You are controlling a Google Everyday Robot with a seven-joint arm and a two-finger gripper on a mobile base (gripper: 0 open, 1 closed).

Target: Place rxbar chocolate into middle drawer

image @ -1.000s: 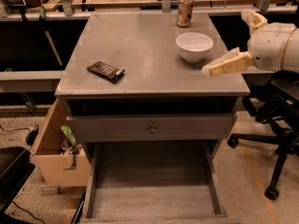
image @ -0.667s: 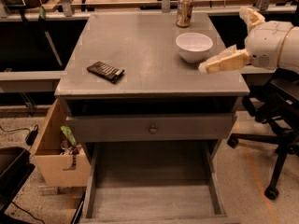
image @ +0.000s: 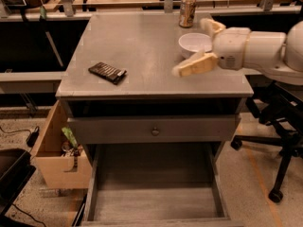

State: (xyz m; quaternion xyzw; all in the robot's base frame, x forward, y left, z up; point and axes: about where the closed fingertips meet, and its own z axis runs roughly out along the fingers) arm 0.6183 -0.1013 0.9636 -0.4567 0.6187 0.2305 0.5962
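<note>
The rxbar chocolate [image: 107, 72], a dark flat wrapped bar with one lighter end, lies on the left part of the grey table top [image: 137, 46]. The middle drawer [image: 156, 193] is pulled out low at the front, a wide shallow grey tray with a bare bottom. My gripper [image: 189, 47] reaches in from the right on a white arm and hovers over the table's right side, in front of a white bowl [image: 194, 44]. Its tan fingers are spread apart and hold nothing. It is well to the right of the bar.
A drink can [image: 187, 11] stands at the table's back right. A closed drawer front with a round knob [image: 155, 131] sits above the open tray. A tan box [image: 59, 150] stands left of the table, an office chair [image: 279, 145] to the right.
My gripper has moved left over the table top, in front of the bowl and closer to the bar. The bar, bowl, can and drawer have not moved.
</note>
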